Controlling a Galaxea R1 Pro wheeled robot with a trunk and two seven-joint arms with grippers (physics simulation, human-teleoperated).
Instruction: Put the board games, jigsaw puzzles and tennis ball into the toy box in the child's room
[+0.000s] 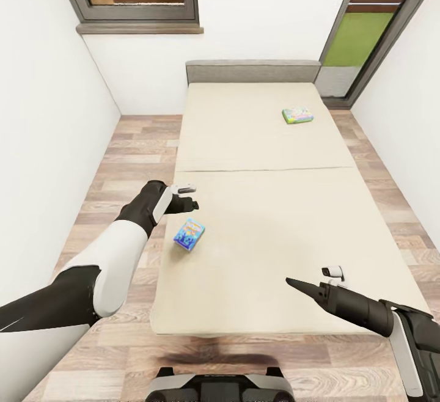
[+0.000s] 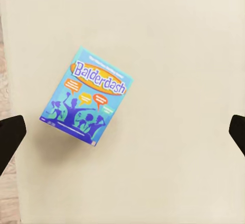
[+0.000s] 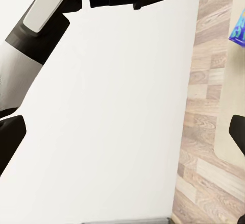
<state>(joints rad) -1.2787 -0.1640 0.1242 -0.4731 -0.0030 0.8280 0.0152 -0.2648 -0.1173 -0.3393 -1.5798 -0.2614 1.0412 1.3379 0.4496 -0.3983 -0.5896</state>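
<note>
The left claw hangs spread above the blue Balderdash board-game box on the beige bed, lined up to grasp it.

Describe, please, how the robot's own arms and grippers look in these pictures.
Both arms are built of glossy white shells alternating with black segments. The left gripper is black, fingers included. The right gripper tapers to dark pointed black fingers, with a small white block beside the wrist. No cables or markings are visible.

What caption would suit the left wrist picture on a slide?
Open left gripper hovering above the blue Balderdash board game lying on the cream bed.
</note>
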